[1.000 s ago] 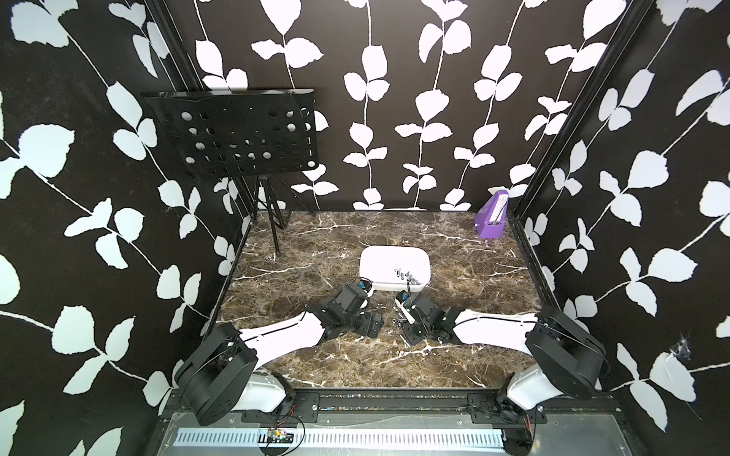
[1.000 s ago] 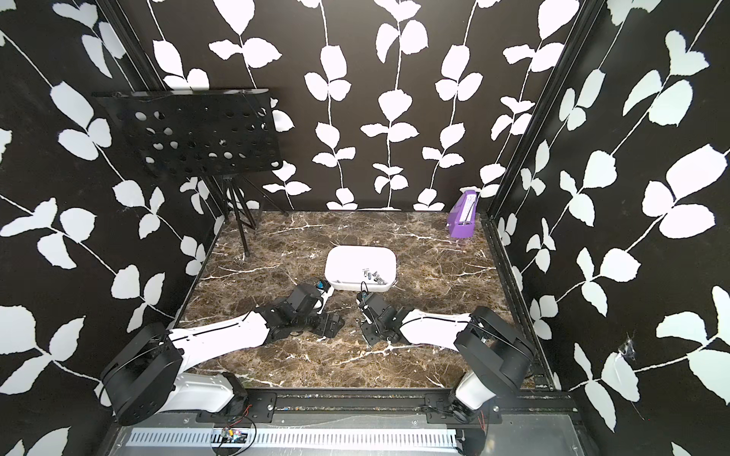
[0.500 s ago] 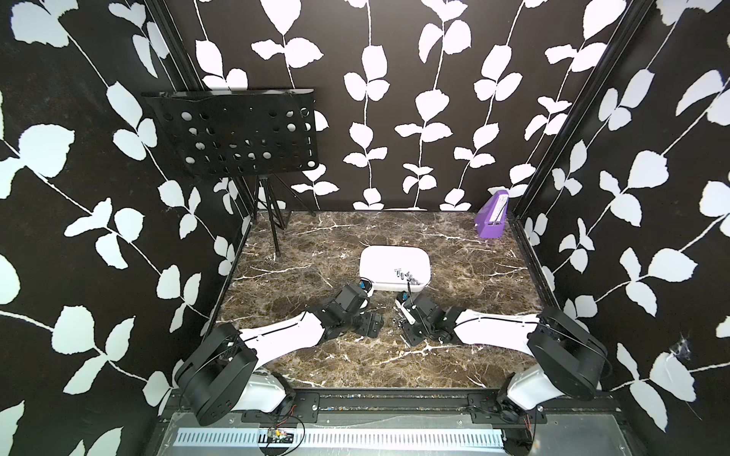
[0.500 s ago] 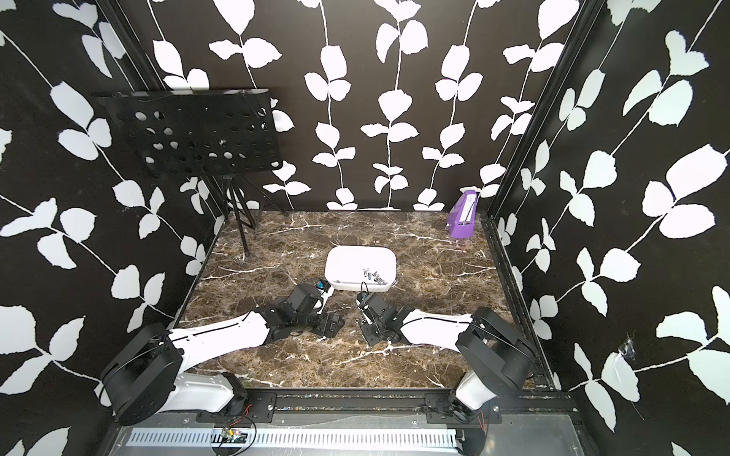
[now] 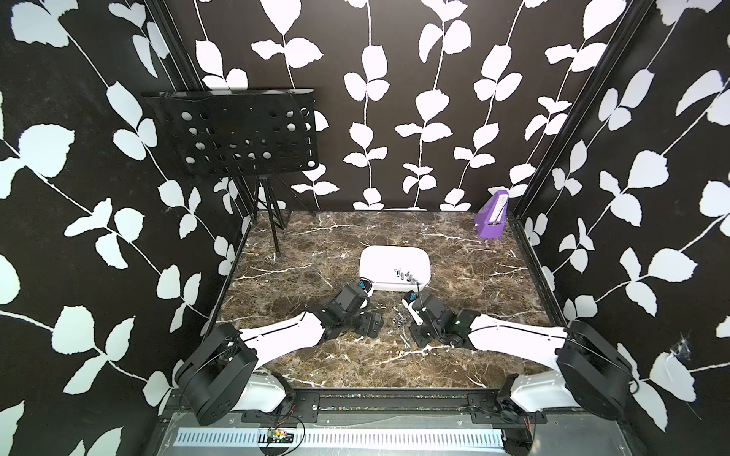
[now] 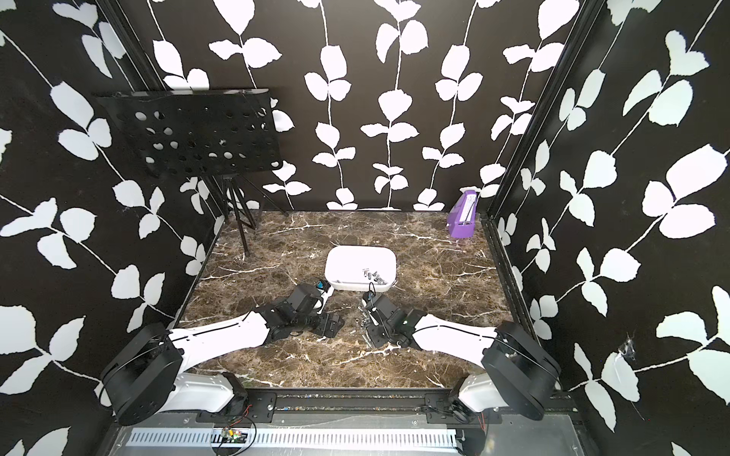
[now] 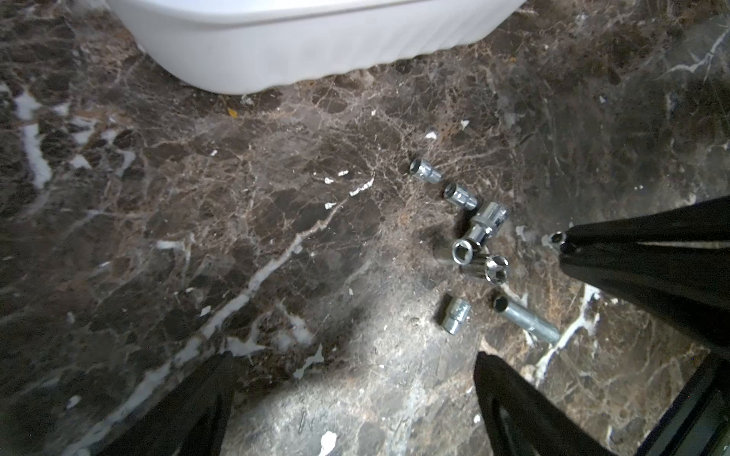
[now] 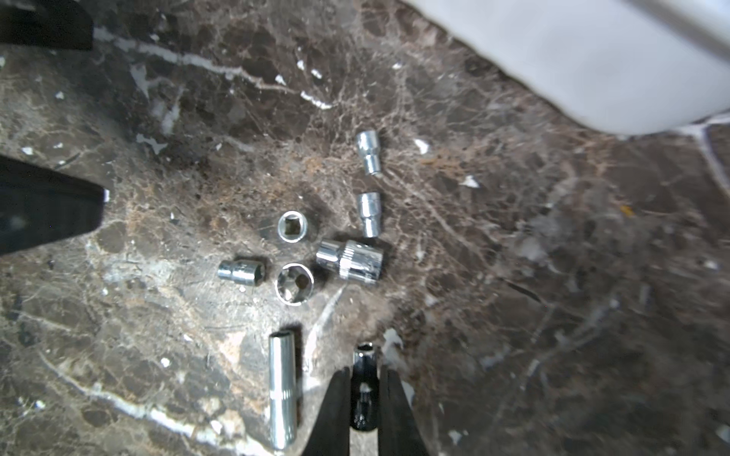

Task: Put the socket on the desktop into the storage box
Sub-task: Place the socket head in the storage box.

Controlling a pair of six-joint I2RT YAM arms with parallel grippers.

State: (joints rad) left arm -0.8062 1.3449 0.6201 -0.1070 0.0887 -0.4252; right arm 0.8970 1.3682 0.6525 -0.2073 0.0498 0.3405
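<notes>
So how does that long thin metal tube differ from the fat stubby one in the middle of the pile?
The long socket is a slim, straight tube; the stubby socket steps from a narrow neck to a wide, ribbed head. The long socket lies at the cluster's edge beside the right gripper, shut on a small socket; the stubby socket sits mid-cluster. Both are shiny metal, lying sideways on the desktop.

Left arm (image 5: 284, 335), right arm (image 5: 513, 337): matched pair. Smooth white link shells, each with a thin black cable running along it. Large black drum-shaped joint housings (image 5: 215, 375). White base casings (image 5: 260, 393). Blocky black wrist units (image 5: 347, 300), each with a small blue plug (image 5: 412, 295) and black cable. Fingers (image 7: 525, 410) matte black, tapered.
</notes>
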